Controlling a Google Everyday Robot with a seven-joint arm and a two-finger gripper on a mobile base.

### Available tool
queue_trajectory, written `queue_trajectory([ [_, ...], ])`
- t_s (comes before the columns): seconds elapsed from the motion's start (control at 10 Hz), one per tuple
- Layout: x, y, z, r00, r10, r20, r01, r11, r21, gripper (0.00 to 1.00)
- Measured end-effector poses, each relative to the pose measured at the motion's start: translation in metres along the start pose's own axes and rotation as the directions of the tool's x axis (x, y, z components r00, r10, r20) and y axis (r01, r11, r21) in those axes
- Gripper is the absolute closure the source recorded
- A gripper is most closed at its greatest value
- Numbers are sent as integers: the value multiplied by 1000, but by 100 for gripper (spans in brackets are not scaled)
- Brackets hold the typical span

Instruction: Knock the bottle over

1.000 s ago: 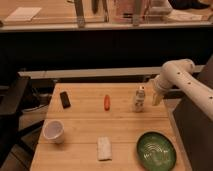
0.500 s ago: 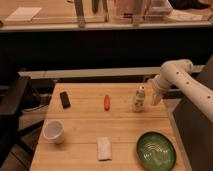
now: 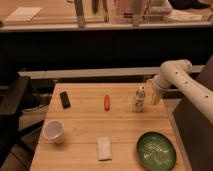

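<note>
The bottle (image 3: 139, 99) is small, pale and translucent with a white cap and a light label. It stands upright near the right edge of the wooden table (image 3: 85, 122). My gripper (image 3: 153, 95) is at the end of the white arm, just to the right of the bottle, at about its height and very close to it.
A small orange-red carrot-like object (image 3: 106, 102) lies left of the bottle. A black object (image 3: 65, 99) lies at the far left. A white cup (image 3: 53, 131) stands front left, a white folded cloth (image 3: 104, 148) front centre, and a green plate (image 3: 156, 149) front right.
</note>
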Motion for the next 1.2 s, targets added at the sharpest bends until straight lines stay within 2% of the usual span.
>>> queue_trajectory([
  [0.4,1,-3,5,1000,-17,6,17,1000,-1,20],
  [0.6,0,-4,10,1000,-28,11,28,1000,-2,26],
  [0.9,-1,-5,15,999,-44,17,44,999,-2,27],
  [1.2,-2,-6,21,998,-59,25,59,998,-1,53],
])
